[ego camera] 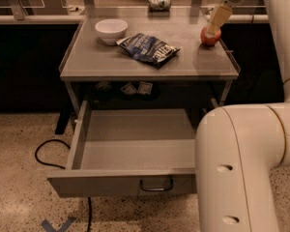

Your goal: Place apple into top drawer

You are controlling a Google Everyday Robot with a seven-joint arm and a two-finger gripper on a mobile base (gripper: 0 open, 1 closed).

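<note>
The apple is small and red and sits on the grey table top near its right far corner. My gripper comes down from the upper right and is right at the apple, covering its top. The top drawer is pulled wide open below the table top and has nothing in it. Its flat front panel carries a small curved handle at the centre.
A white bowl and a dark crisp bag lie on the table top. A can stands at the back. My thick white arm fills the lower right, beside the drawer. A black cable lies on the floor.
</note>
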